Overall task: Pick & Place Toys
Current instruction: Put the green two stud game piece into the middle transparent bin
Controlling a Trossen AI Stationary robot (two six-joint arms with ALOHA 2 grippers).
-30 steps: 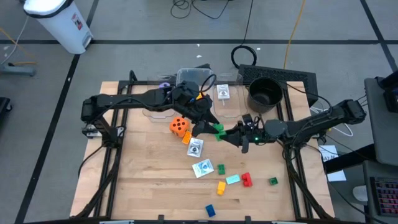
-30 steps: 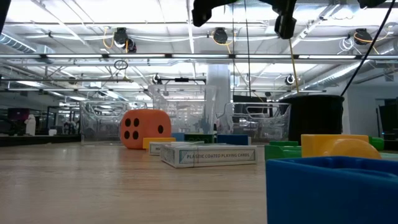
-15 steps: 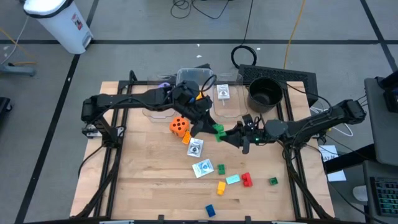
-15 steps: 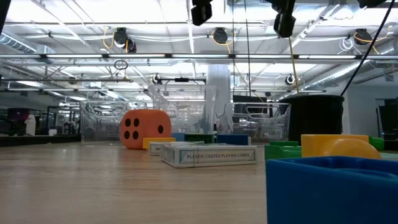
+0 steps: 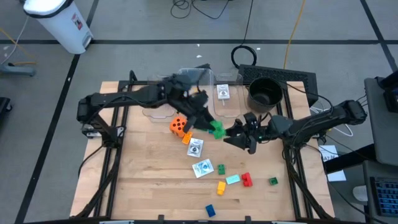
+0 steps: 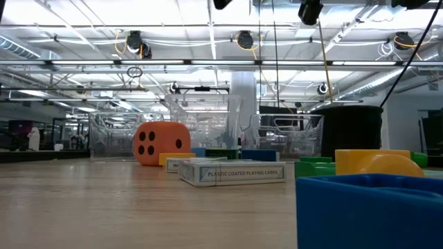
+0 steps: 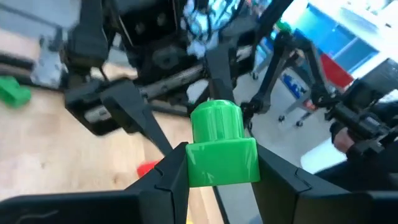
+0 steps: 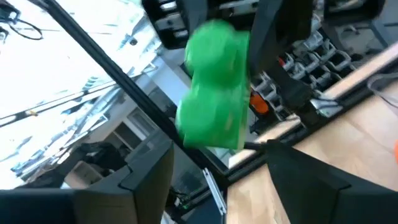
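A green block (image 5: 217, 129) with a round stud hangs above the table's middle, with my left gripper (image 5: 210, 126) shut on it. In the left wrist view the green block (image 7: 222, 152) fills the gap of my left gripper (image 7: 221, 177). My right gripper (image 5: 239, 138) stands open just to the block's right and touches nothing. From the right wrist the green block (image 8: 214, 87) shows beyond my right gripper (image 8: 221, 180). An orange die (image 5: 179, 126), white cards (image 5: 194, 148) and several small blocks (image 5: 232, 179) lie on the table. My left gripper pinches the green block by two opposite sides of its square base (image 7: 199, 169), one finger on each side. The fingers (image 7: 168, 180) come nearly level from the table's left. The block is lifted clear of the table, with its stud (image 7: 216, 121) sticking out past the fingertips.
A clear tub (image 5: 193, 81) and a black round pot (image 5: 264, 93) stand at the far edge, and a card (image 5: 222, 93) lies between them. Loose blocks lie toward the near right: red (image 5: 247, 180), yellow (image 5: 221, 186), green (image 5: 273, 181), blue (image 5: 210, 211).
The green block has passed from my right gripper to my left gripper. My right gripper now stands a little apart from it. My left gripper has risen a little with the block and tipped upward.
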